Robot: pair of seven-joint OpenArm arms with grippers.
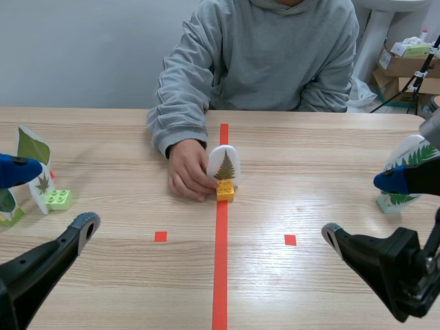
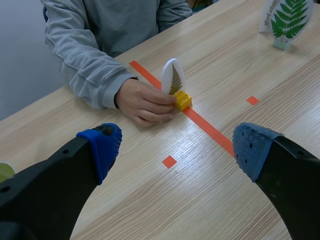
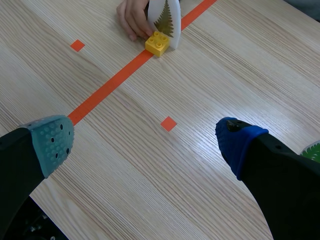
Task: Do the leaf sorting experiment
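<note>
Two arms raised: left gripper (image 2: 177, 145) and right gripper (image 3: 145, 137) both released, empty.
Person's hand (image 1: 189, 170) holds fern card (image 1: 223, 167) standing upright behind yellow brick (image 1: 225, 190), facing robot.

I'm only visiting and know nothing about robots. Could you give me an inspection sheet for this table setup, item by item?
Surface: wooden table, marked with an orange-red tape line and squares.
Job's things: fern card upright behind a yellow brick on the centre line, with a person's hand touching it; leaf cards and a light green brick on the left arm's side; second fern card on the right arm's side.
Clutter: nothing seen.
Pincers: left pincer open, holding nothing; right pincer open, holding nothing.
Cables: nothing seen on the table.
Surroundings: person in a grey sweatshirt across the table; cardboard boxes behind.
</note>
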